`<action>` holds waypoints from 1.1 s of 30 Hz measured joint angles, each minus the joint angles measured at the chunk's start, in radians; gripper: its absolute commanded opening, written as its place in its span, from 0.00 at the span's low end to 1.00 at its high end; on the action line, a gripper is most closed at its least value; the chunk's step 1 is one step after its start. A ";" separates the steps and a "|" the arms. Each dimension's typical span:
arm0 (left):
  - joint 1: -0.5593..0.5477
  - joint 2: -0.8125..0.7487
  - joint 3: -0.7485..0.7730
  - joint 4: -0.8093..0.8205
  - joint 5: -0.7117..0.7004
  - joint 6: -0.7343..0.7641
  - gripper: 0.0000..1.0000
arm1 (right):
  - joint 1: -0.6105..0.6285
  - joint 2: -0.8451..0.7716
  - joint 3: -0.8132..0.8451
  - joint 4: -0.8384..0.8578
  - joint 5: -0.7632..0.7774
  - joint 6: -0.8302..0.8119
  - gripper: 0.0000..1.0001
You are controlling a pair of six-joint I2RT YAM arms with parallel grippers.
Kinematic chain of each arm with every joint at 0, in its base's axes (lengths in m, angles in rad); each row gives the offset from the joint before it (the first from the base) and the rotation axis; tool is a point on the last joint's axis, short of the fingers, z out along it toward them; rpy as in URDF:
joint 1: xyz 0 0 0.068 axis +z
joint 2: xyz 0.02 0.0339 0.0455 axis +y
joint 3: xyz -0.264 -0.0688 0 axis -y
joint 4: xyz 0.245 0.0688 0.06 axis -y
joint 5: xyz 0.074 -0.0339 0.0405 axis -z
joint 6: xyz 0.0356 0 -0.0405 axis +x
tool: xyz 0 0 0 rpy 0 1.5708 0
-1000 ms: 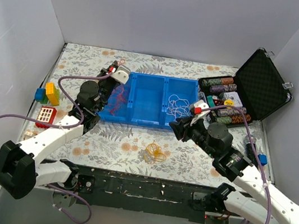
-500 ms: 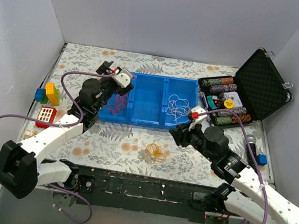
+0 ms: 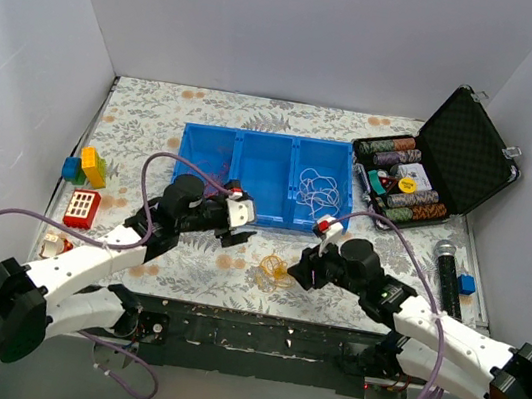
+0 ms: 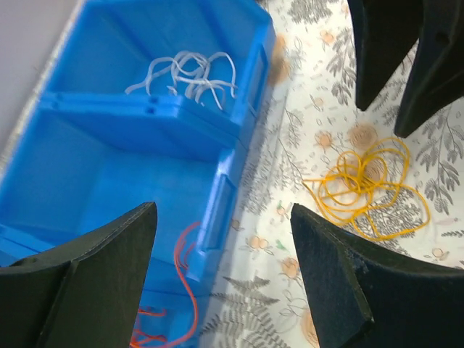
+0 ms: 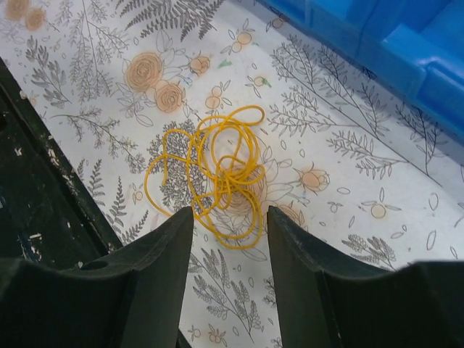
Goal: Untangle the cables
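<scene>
A yellow cable bunch (image 3: 275, 268) (image 5: 217, 177) (image 4: 366, 192) lies loose on the flowered cloth in front of the blue tray (image 3: 264, 149). My right gripper (image 3: 298, 268) (image 5: 230, 246) hovers open just right of it, the nearest loops showing between its fingertips. My left gripper (image 3: 236, 237) (image 4: 221, 283) stands open and empty at the tray's near wall, left of the bunch. A red cable (image 3: 212, 167) (image 4: 181, 290) rests in the tray's left compartment. A white cable (image 3: 316, 191) (image 4: 190, 72) fills the right compartment.
An open black case of poker chips (image 3: 432, 175) stands at the back right. A microphone (image 3: 445, 268) lies by the right edge. Toy blocks (image 3: 89, 166) and a red toy (image 3: 83, 203) sit at the left. The black front edge (image 3: 246, 323) runs close in front of the yellow bunch.
My left gripper has opened, leaving the red cable in the tray, and pulled back to the tray's near side. My right gripper has moved down and toward the front edge, to the yellow bunch.
</scene>
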 measured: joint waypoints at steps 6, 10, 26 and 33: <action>-0.002 0.024 -0.030 0.021 -0.027 -0.063 0.72 | 0.000 0.116 0.000 0.154 -0.035 -0.015 0.57; -0.002 0.013 -0.062 0.129 -0.125 -0.077 0.70 | 0.000 0.215 0.016 0.185 -0.042 -0.033 0.57; 0.314 0.025 -0.029 -0.014 -0.040 0.113 0.72 | 0.000 0.143 0.024 0.195 -0.017 -0.051 0.56; 0.313 0.069 -0.025 -0.171 0.112 0.322 0.73 | 0.000 0.143 0.024 0.194 -0.004 -0.055 0.55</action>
